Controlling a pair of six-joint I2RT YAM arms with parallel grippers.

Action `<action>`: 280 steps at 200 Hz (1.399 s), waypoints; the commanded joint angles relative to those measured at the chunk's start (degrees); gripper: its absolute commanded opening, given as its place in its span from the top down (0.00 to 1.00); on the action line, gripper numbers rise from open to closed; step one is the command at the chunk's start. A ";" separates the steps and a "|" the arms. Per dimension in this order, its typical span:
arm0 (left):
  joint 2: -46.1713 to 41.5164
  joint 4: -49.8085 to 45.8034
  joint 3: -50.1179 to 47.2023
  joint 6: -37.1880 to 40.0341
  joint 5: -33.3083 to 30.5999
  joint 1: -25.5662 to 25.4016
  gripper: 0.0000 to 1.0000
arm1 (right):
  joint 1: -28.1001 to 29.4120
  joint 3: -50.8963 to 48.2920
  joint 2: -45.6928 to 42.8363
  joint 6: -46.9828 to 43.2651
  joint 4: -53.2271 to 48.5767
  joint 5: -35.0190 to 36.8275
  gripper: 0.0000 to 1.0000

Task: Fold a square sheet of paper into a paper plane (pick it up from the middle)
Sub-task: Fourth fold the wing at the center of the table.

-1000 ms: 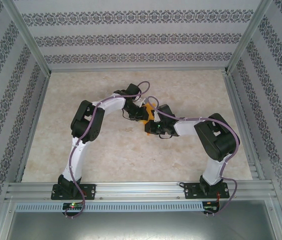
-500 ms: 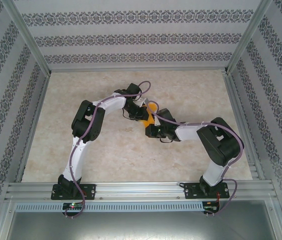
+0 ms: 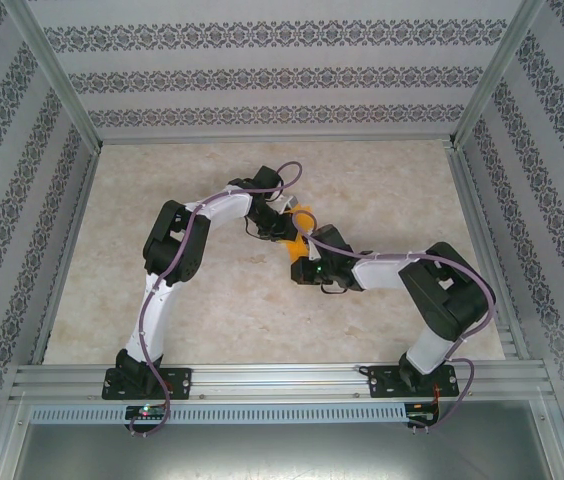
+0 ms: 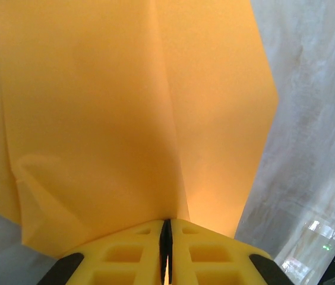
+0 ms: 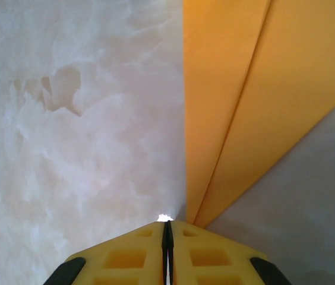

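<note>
Orange paper (image 4: 126,107), creased lengthwise into layered folds, one corner angled: you had it at the middle of the desk (image 3: 212,310), between the two wrists. Left claw (image 4: 166,230): yellow fingers pressed together on the paper's near edge, at a crease. Right claw (image 5: 167,230): fingers likewise pressed together, just beside the narrow end where two folded layers met. Pale marbled desk showed either side of the paper.

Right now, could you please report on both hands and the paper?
Left hand shut on orange paper. Right hand shut, paper beside its tips. No obstruction seen.
</note>
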 commanded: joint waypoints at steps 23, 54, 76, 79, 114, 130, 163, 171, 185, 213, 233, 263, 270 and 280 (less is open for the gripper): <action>4.26 -0.69 -0.69 2.66 -7.56 0.99 0.86 | -0.32 -2.66 -3.79 2.17 -9.75 -6.18 0.89; 3.82 -0.28 -0.55 2.75 -5.79 0.94 0.86 | -5.91 -1.76 -6.92 4.19 -6.03 -8.65 0.89; 3.10 -0.06 -0.54 2.83 -5.23 0.81 0.86 | -9.55 0.62 -5.71 4.52 -4.70 -10.36 0.89; 3.04 0.01 -0.61 2.82 -5.13 0.80 0.86 | -9.93 1.04 -5.30 4.55 -4.51 -10.74 0.89; 1.65 1.21 -1.03 2.56 -3.69 0.54 0.86 | -12.66 7.67 0.54 4.20 -4.24 -13.32 0.89; 0.98 2.04 -1.40 2.47 -2.98 0.44 0.86 | -13.61 10.07 3.35 4.68 -3.36 -14.38 0.89; 0.13 3.44 -2.19 2.75 -1.98 0.37 0.86 | -15.48 14.14 8.57 5.72 -2.40 -15.35 0.89; 0.04 3.54 -2.31 2.86 -1.78 0.33 0.87 | -15.75 14.86 9.46 5.86 -2.38 -15.24 0.90; -0.20 3.82 -2.37 3.01 -1.52 0.32 0.89 | -16.31 15.88 11.04 6.67 -0.94 -16.42 0.90; -0.29 3.90 -2.37 3.52 -1.34 0.37 0.93 | -17.01 18.72 14.12 6.94 -1.07 -17.07 0.91; -0.32 3.87 -2.54 4.13 -1.78 0.37 0.95 | -17.39 20.84 15.84 6.97 -1.18 -17.78 0.92; -0.64 3.80 -2.98 4.89 -2.39 0.37 0.96 | -17.73 23.17 17.68 6.75 -1.95 -18.17 0.92; -0.72 3.88 -2.99 4.78 -2.36 0.31 0.96 | -17.74 23.81 18.38 6.71 -2.37 -18.29 0.92; -0.88 4.21 -3.08 4.69 -1.92 0.35 0.96 | -17.85 24.87 19.27 6.32 -3.21 -18.37 0.92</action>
